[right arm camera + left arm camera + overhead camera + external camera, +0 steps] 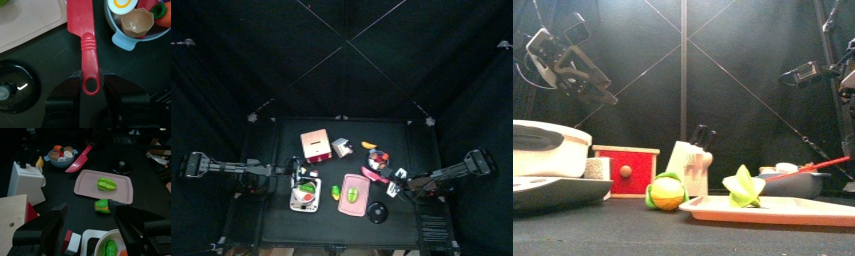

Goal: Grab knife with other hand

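The red toy knife [85, 45] lies slanted, its blade reaching the pink cutting board [27, 25] and its handle passing beside a blue bowl [137, 37]. My right gripper [89, 87] is shut on the end of the handle. In the top view the knife [372, 177] is right of centre, with the right gripper [398, 186] at its right end. In the front view the knife [810, 169] slopes up to the right. My left gripper [90, 219] is open and empty, raised over the table's left part [294, 176], well apart from the knife [79, 162].
A white knife block [27, 180] and a wooden box with a red front [627, 165] stand at the back left. A green vegetable [107, 183] lies on the board, and a green-orange fruit [102, 205] lies beside it. A black lid [15, 92] sits near the right gripper.
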